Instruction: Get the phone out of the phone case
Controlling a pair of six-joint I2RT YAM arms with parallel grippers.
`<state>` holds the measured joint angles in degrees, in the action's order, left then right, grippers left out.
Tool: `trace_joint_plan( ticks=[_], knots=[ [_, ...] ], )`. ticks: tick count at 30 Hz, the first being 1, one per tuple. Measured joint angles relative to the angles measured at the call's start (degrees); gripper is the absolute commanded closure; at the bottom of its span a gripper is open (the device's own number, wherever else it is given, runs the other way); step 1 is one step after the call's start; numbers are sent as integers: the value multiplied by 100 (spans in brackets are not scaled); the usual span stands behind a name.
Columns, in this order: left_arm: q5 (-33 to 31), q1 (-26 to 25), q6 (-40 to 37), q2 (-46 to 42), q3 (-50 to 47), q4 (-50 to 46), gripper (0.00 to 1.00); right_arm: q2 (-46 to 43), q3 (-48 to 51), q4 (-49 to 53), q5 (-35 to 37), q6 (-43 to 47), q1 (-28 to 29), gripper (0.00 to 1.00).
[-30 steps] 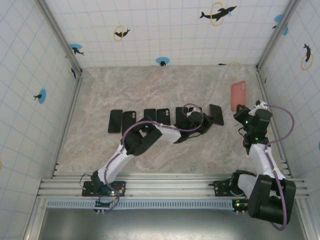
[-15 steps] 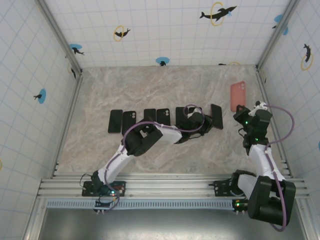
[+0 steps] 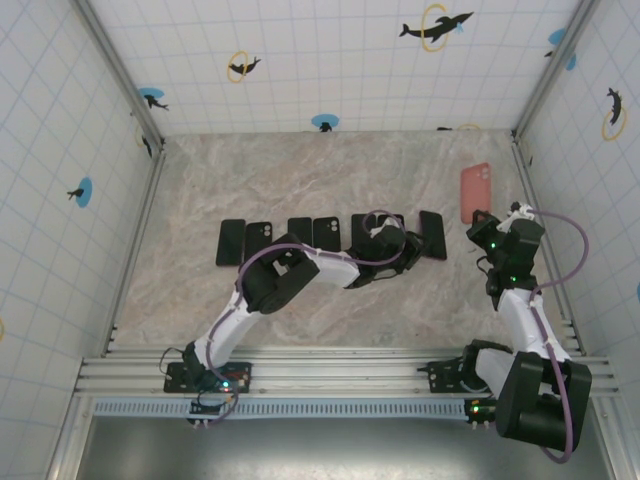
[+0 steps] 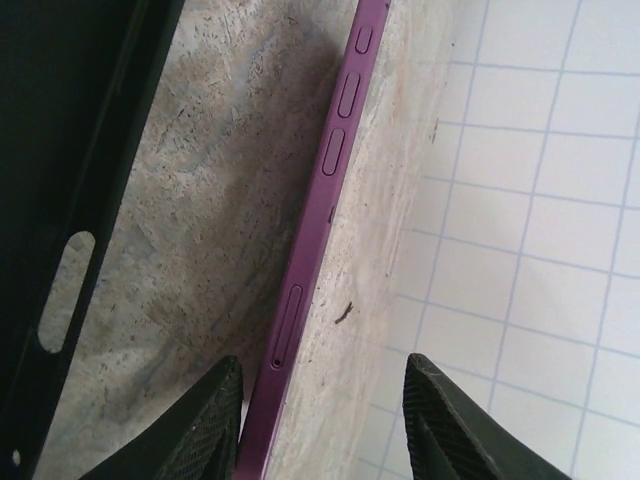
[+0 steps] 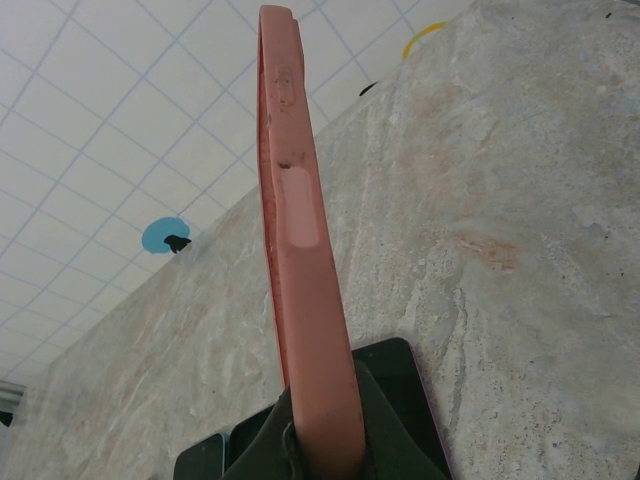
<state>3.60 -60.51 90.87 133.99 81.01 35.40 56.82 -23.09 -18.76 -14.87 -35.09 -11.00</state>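
- A marbled beige stone-look worktop (image 3: 300, 170) spreads across the enclosure, evenly lit, with only soft shadows.
- White walls (image 3: 330, 60) with a pale blue grid stand at the back and on both sides.
- The back wall carries a dolphin sticker (image 3: 436, 25), black against a yellow hoop; smaller ones sit on blue discs (image 3: 325, 122).
- Aluminium posts (image 3: 115, 65) line the back corners, and ribbed metal rails (image 3: 330, 365) run along the near edge.
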Motion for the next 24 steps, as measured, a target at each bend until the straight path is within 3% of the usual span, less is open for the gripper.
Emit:
trace_joint_plan(
  ticks=[17,24],
  knots=[
    [2,-31,-245,-417,-374,-33,49,212,297,-17,13,55,-20,100],
    [-4,-17,-785,-1169,-459,-155,42,474,719,-70,-90,-111,-214,100]
  ],
)
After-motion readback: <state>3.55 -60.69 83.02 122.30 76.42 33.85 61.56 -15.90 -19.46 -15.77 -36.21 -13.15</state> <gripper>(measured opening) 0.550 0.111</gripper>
